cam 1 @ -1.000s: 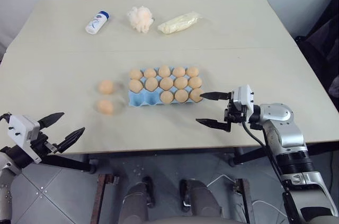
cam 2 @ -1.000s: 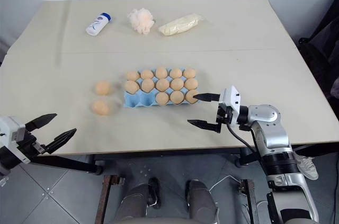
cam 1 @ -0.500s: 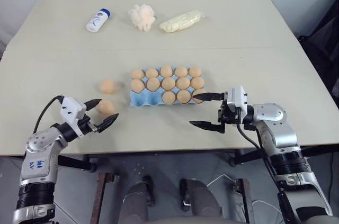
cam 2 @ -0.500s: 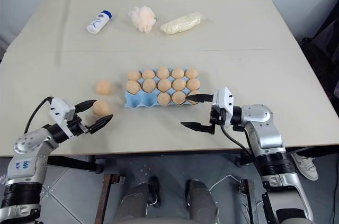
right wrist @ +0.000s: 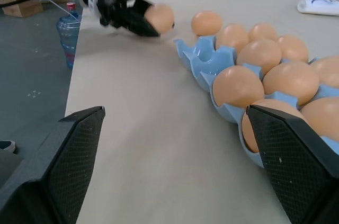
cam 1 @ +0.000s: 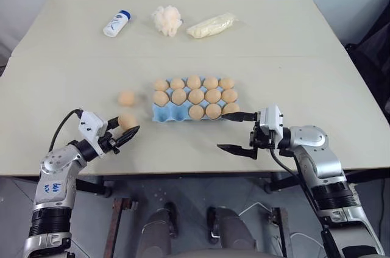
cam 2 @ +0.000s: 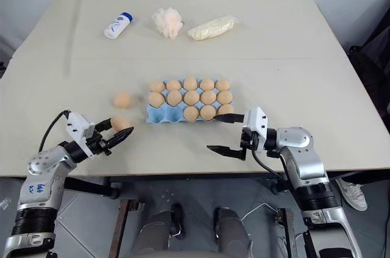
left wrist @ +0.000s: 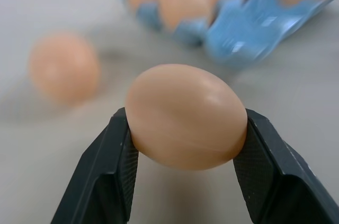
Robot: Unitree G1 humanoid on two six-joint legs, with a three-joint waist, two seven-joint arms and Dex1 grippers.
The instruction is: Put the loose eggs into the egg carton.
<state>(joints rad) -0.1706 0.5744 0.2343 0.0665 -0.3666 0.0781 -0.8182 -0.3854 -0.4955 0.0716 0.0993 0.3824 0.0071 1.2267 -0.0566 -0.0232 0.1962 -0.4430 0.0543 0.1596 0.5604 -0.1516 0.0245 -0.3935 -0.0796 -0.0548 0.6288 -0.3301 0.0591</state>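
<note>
1. The left pincer (left wrist: 185,155) is clamped on one of the loose eggs (left wrist: 186,116), its black pads (left wrist: 119,160) pressing the two narrow ends, low over the desk (cam 1: 183,154) near its front edge; the other loose egg (cam 1: 126,98) lies on the desk just left of the egg carton (cam 1: 163,113).
2. An egg is light, smooth and brittle; I'd judge a gentle squeeze across its middle safest, since the shell may slip or crack under a hard pinch.
3. The light blue carton holds thirteen eggs; the two front-left cups look empty, though the near rim partly hides them.
4. The right pincer (cam 1: 237,132) stands wide open, holding nothing, by the carton's front right corner.
</note>
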